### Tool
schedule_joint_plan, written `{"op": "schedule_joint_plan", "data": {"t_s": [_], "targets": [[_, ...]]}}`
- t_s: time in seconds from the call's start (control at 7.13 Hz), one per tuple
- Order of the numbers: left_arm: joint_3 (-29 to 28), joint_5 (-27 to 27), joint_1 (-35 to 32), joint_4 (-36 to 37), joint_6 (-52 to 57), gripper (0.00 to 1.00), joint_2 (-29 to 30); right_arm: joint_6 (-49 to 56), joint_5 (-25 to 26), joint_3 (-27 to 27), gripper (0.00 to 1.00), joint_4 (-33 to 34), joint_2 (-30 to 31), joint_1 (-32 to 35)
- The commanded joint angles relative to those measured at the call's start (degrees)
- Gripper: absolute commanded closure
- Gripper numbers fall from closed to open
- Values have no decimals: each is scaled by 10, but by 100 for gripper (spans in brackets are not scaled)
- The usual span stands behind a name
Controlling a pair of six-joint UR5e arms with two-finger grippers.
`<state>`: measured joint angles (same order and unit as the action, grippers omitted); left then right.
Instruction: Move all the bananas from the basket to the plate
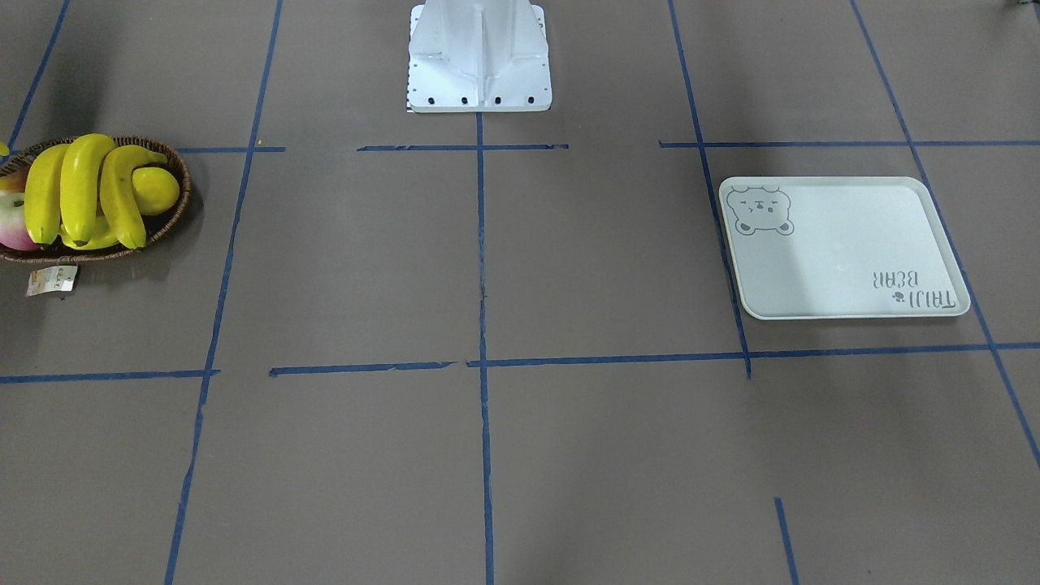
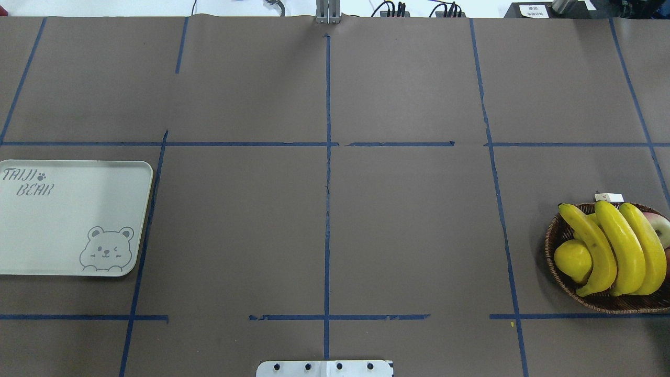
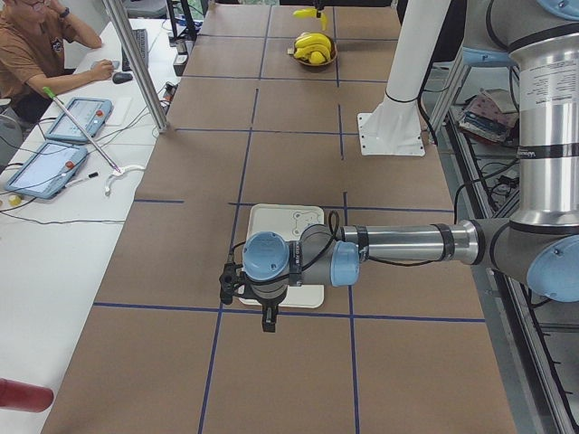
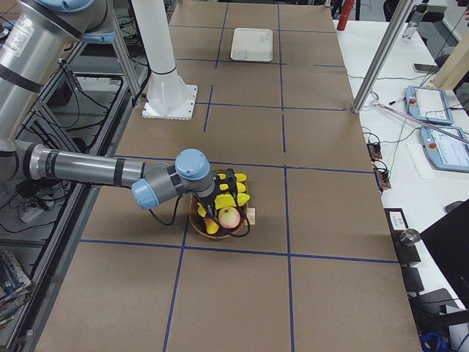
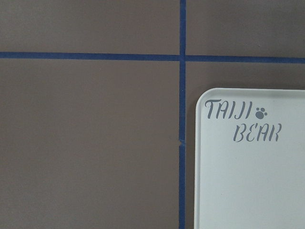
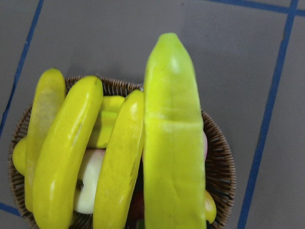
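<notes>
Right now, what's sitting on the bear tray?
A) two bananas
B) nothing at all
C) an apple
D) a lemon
B: the bear-print tray is bare in the overhead view, while three bananas lie in the wicker basket at the other end of the table.

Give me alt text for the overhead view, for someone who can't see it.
A dark wicker basket at the right edge of the table holds three bananas, a lemon and an apple. The bear-print plate lies bare at the left edge; no arm shows.
</notes>
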<state>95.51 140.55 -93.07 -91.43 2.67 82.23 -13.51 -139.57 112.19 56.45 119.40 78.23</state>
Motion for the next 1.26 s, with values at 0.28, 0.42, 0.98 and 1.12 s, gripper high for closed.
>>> {"op": "schedule_joint_plan", "data": {"t_s": [0.28, 0.42, 0.98, 1.12], "targets": [[10, 4, 0, -1, 0, 0, -1, 3, -18, 1, 100, 164, -171, 90], [10, 22, 0, -5, 1, 0, 2, 2, -18, 1, 100, 220, -223, 88], [9, 39, 36, -145, -127, 0, 27, -175, -8, 3, 98, 345, -424, -81], [9, 39, 63, -200, -202, 0, 36, -256, 4, 4, 97, 345, -471, -127]]}}
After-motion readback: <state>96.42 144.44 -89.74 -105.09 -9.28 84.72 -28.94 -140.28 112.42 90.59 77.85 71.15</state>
